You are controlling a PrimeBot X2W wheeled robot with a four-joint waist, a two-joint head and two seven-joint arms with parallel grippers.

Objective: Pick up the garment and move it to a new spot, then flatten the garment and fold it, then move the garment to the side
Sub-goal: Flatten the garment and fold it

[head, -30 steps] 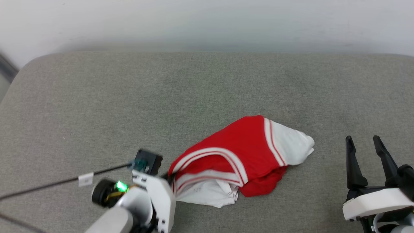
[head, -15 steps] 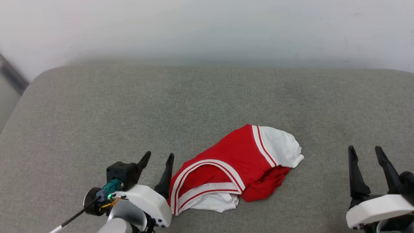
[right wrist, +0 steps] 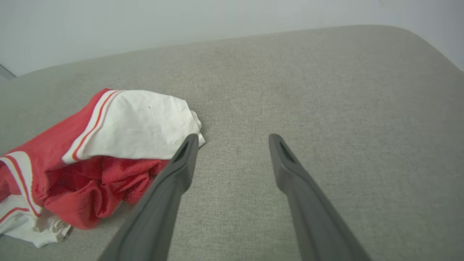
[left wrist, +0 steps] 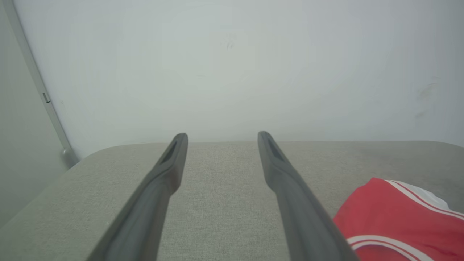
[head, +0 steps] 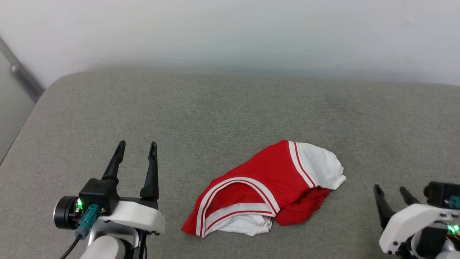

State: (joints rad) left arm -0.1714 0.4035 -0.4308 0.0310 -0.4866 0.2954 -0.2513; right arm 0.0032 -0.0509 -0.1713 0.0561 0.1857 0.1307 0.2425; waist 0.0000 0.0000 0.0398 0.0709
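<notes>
- Between the fingers (left wrist: 163, 188) of the left gripper (head: 138, 145) there is only bare grey worktop (head: 230, 115). They stand spread apart and hold nothing.
- The right gripper (head: 390, 189) is likewise spread and empty. Its fingers (right wrist: 295, 188) point across the worktop just past the white sleeve (right wrist: 134, 119).
- The garment (head: 266, 180) lies in a crumpled heap between the two grippers and appears to touch neither. Its red body is uppermost, the white sleeve is toward the right gripper, and the striped trim (head: 230, 181) curves along the near left edge over more bunched white cloth.
- The step in hand looks to be spreading the garment out, since nothing is flattened or folded yet.
- To do it well, each gripper should probably take a clear outer edge, the trim on the left and the sleeve on the right, rather than the middle of the heap.
- The fingers should come down low and close firmly, as thin cloth may slip or bring only one layer.
- Lifting evenly with both arms would likely let the folds fall open before the garment is set down again.
</notes>
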